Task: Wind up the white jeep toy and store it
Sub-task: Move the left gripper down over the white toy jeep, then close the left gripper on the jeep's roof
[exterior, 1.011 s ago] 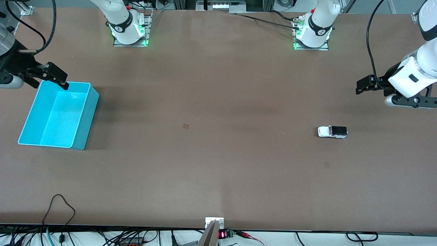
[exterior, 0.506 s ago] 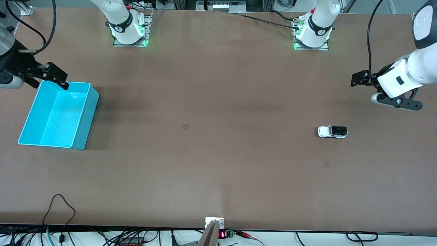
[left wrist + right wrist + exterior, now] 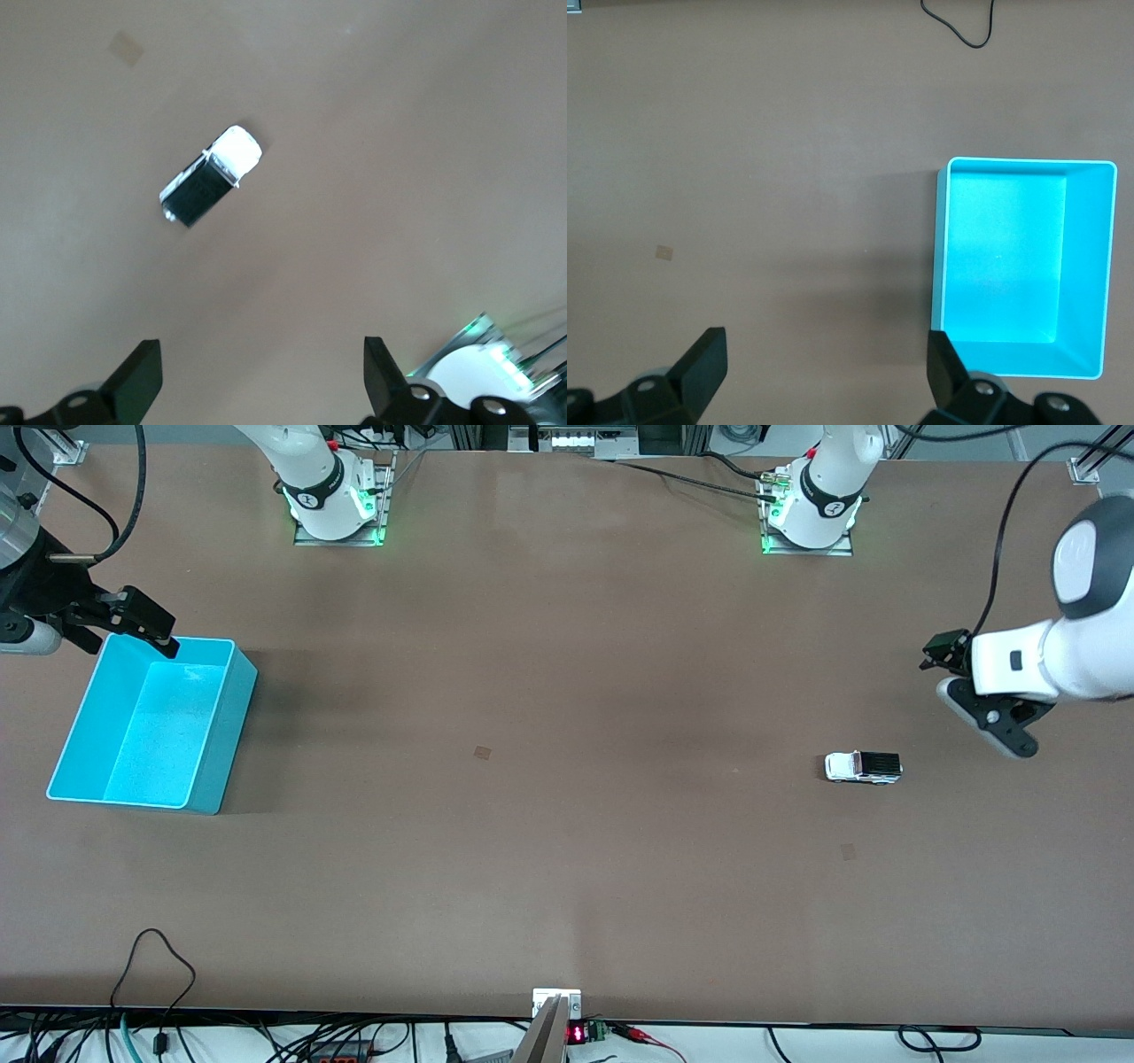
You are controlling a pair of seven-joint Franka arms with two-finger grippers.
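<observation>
The white jeep toy, tiny with a black roof panel, stands alone on the brown table toward the left arm's end; the left wrist view shows it too. My left gripper hangs open in the air above the table beside the toy, with nothing between its fingers. The turquoise bin sits empty at the right arm's end. Over the bin's rim farthest from the front camera, my right gripper stands open and empty, and the bin lies just off one finger.
Two small tan patches mark the table. The arm bases stand along the edge farthest from the front camera. A black cable loop lies near the table's front edge.
The left arm has swung and turned its hand to point down at the table, so the toy now shows under it. The right arm and the toy have not moved.
</observation>
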